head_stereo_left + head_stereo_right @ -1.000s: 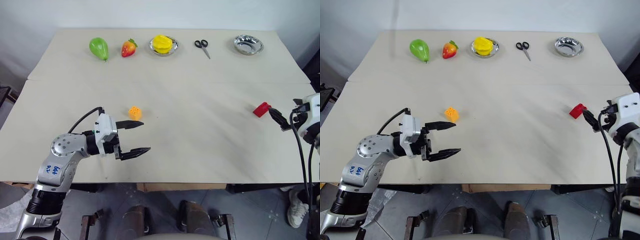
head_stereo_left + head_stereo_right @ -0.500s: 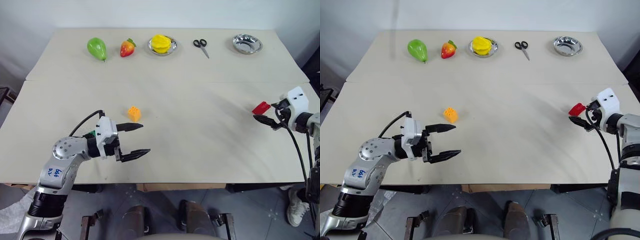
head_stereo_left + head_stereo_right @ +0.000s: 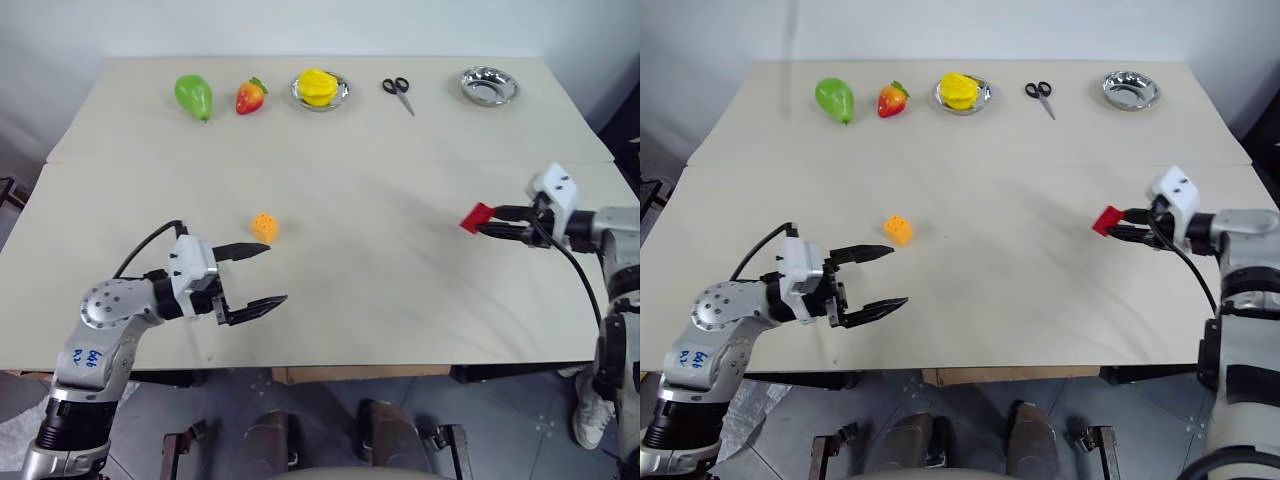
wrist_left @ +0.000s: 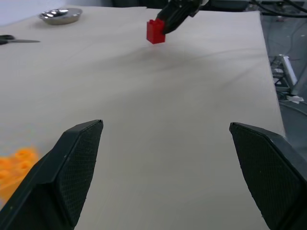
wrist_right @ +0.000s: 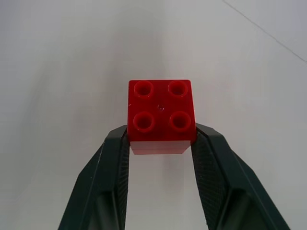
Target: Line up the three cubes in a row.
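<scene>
On the beige table (image 3: 380,200) before you, the red cube (image 3: 476,217) sits clamped between the fingertips of your right gripper (image 3: 488,226), held just above the right side of the tabletop. The orange cube (image 3: 265,227) rests left of centre, close to one finger of your left gripper (image 3: 262,273), whose jaws stand wide apart and hold nothing. A pear (image 3: 193,95), strawberry (image 3: 248,96), scissors (image 3: 398,90) and two dishes line the far edge.

red cube (image 5: 160,116): small studded building block, four round studs showing, pinched by two opposite sides at the right end effector (image 3: 492,222) tips, lifted off the table (image 3: 380,290), right half | orange cube (image 3: 265,227): studded block, resting on table left of centre, studs up, slightly turned, well apart from red cube
</scene>
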Robot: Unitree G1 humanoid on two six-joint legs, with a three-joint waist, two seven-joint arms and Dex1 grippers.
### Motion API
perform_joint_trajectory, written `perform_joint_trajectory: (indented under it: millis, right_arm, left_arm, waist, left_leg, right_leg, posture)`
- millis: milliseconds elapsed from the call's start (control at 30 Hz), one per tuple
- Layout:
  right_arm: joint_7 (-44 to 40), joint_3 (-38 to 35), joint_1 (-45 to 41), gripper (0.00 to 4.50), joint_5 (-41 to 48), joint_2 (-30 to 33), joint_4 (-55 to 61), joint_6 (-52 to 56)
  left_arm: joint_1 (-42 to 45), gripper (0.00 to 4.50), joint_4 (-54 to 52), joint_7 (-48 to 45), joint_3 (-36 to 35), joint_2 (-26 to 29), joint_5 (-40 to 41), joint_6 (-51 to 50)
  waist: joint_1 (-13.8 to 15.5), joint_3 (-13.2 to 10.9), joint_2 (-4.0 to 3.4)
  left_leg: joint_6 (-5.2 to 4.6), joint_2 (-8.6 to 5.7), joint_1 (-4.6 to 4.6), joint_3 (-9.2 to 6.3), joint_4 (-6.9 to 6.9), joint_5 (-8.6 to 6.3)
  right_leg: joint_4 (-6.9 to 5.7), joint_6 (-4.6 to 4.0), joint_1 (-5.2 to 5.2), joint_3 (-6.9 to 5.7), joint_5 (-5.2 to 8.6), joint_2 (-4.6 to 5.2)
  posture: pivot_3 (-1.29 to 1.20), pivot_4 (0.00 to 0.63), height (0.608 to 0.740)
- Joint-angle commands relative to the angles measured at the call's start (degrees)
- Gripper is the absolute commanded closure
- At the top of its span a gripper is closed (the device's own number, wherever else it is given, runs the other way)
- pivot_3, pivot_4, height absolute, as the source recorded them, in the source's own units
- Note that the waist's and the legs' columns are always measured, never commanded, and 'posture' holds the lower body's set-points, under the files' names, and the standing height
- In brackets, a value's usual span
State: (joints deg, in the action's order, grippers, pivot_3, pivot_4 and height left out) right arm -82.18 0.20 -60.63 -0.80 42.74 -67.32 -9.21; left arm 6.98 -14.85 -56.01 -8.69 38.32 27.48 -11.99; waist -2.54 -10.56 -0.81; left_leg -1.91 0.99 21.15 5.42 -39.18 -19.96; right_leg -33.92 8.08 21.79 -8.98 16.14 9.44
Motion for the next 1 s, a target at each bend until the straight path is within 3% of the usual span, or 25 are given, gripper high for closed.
perform_joint_trajectory:
  millis: [33,233,467,667,767,867,1000]
  right_arm:
    - [-8.3,3.6,-2.6,2.92,0.0,-4.4,5.7,-2.0]
    - [-10.3,9.3,-2.4,2.92,-0.9,-9.8,6.7,-5.6]
    - [-9.7,11.9,-3.3,2.92,-3.4,-9.5,2.1,-9.8]
    - [-9.8,9.7,-3.3,0.98,-1.5,-9.0,1.7,-10.0]
    - [-10.3,7.9,-1.6,0.08,4.2,-6.4,5.2,-11.6]
    - [-10.3,6.5,2.6,0.01,13.1,-2.5,13.0,-9.4]
    - [-10.3,6.4,15.2,0.01,29.4,3.2,30.7,-1.5]
  left_arm:
    - [-2.1,0.00,1.0,0.2,-4.0,0.3,1.4,1.1]
    - [-5.2,0.00,1.1,1.1,-6.3,0.1,1.3,1.7]
    - [-6.8,0.00,-0.6,2.1,-7.7,0.2,1.8,1.4]
    - [-8.6,0.00,-2.0,2.4,-9.5,0.5,3.1,-0.2]
    - [-10.6,0.00,-2.5,3.3,-14.0,1.1,4.6,-0.4]
    - [-13.9,0.00,-0.9,3.6,-21.4,1.8,5.9,0.1]
    - [-18.4,0.00,3.3,2.3,-31.2,1.7,6.7,3.3]
  waist:
    - [-0.4,0.0,-0.03]
    - [1.1,0.0,-0.02]
    - [0.8,0.0,-0.02]
    - [0.7,0.0,-0.03]
    - [0.8,0.0,-0.03]
    - [1.0,-0.1,-0.03]
    - [1.0,-0.1,-0.01]
  left_leg:
    - [0.03,0.04,-0.01,-0.02,0.00,0.01]
    - [0.05,-0.04,0.09,-0.14,-0.01,0.02]
    - [0.04,-0.09,0.10,-0.16,0.00,0.02]
    - [0.04,-0.05,0.06,-0.12,0.00,0.02]
    - [0.04,-0.03,0.06,-0.12,0.00,0.02]
    - [0.04,-0.01,0.09,-0.16,0.00,0.02]
    - [0.04,0.00,0.09,-0.17,0.04,-0.01]
  right_leg:
    - [-0.04,-0.01,0.00,-0.02,0.01,-0.03]
    - [-0.07,-0.03,0.03,-0.07,0.01,0.09]
    - [-0.05,-0.03,0.02,-0.10,0.02,0.12]
    - [-0.06,-0.03,0.02,-0.06,0.02,0.08]
    - [-0.06,-0.03,0.02,-0.06,0.02,0.08]
    - [-0.02,-0.03,0.02,-0.08,0.02,0.08]
    - [0.06,-0.03,-0.01,-0.13,0.02,0.08]
  posture:
    - [0.00,0.150,0.740]
    - [0.00,0.150,0.740]
    - [0.00,0.150,0.740]
    - [0.00,0.150,0.740]
    - [0.00,0.150,0.740]
    - [0.00,0.150,0.740]
    - [0.00,0.150,0.740]
